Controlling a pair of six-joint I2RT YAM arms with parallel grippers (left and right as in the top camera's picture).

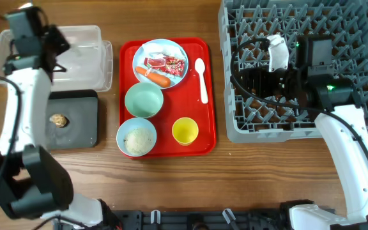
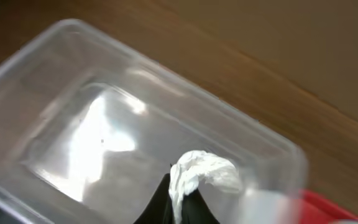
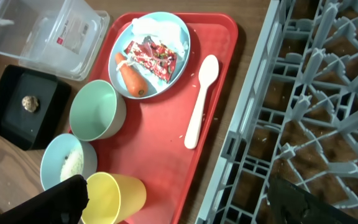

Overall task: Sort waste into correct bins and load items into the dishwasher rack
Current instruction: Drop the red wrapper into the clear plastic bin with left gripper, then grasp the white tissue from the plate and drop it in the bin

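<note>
My left gripper (image 2: 180, 208) is shut on crumpled white paper (image 2: 205, 173) and holds it over the clear tub (image 2: 55, 68); it also shows in the overhead view (image 1: 36, 39). My right gripper (image 3: 179, 208) is open and empty, over the left part of the grey dishwasher rack (image 1: 356, 38) next to the red tray. The blue plate (image 1: 144, 59) holds a wrapper (image 1: 166, 62), a carrot piece (image 1: 153, 77) and some white paper (image 3: 157, 28). A spoon (image 1: 201, 80), a green bowl (image 1: 144, 100), a blue bowl with rice (image 1: 137, 138) and a yellow cup (image 1: 185, 131) stand on the tray.
The red serving tray (image 1: 206, 144) lies mid-table. The black tray (image 1: 82, 128), in front of the clear tub (image 1: 88, 61), holds a brown lump (image 1: 59, 120). The rack (image 3: 309, 93) fills the right side.
</note>
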